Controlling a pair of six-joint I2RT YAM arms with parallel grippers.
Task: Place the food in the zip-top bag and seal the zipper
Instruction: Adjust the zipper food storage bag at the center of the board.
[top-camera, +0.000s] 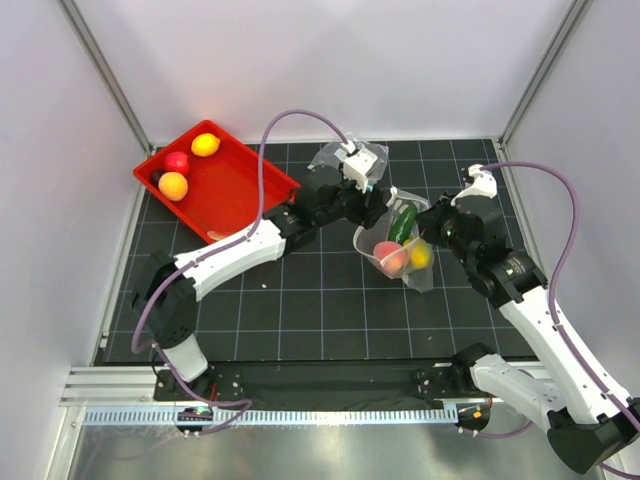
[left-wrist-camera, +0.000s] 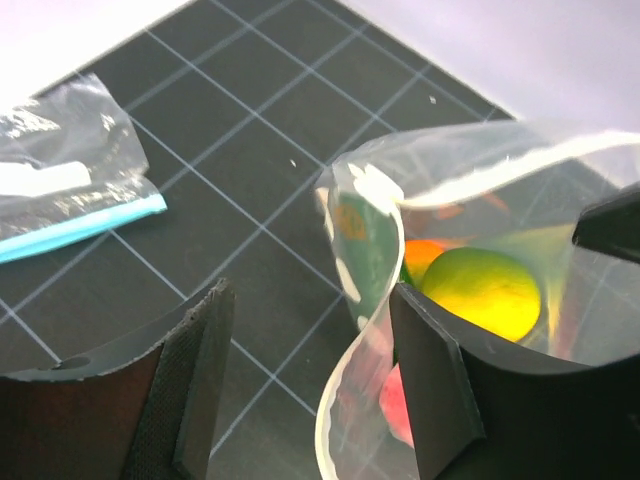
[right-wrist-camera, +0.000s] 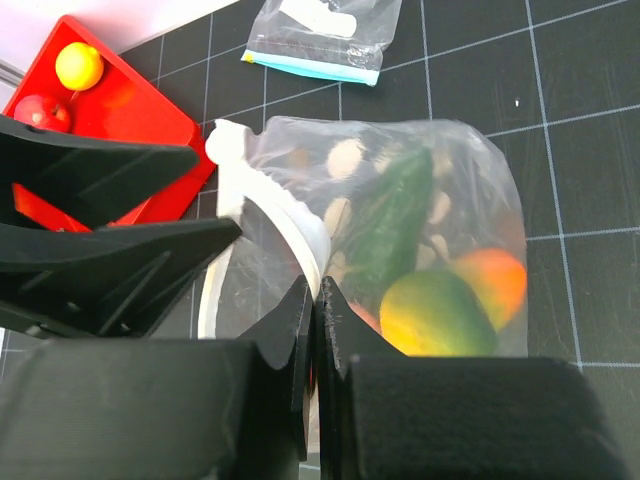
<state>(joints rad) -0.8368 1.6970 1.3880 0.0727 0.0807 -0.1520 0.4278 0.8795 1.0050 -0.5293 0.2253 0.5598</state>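
The zip-top bag (top-camera: 367, 247) lay at the centre of the top view, between the two grippers. The right gripper (right-wrist-camera: 313, 300) was clamped on the bag's rim, where the pale zipper (right-wrist-camera: 300, 225) curved down into its closed fingers. The left gripper (left-wrist-camera: 312, 385) stood with its jaws apart, the bag's rim running between them, close against the right-hand finger. Food (right-wrist-camera: 440, 315) sat inside the bag, and more fruit (top-camera: 173, 186) lay in the red tray (top-camera: 235, 185) at upper left.

surface: black gridded mat (top-camera: 300, 300) | far-left: red tray (top-camera: 238, 188) | far-centre: small clear pouch with teal strip (top-camera: 325, 157) | centre-right: dotted zip-top bag (top-camera: 424, 278)
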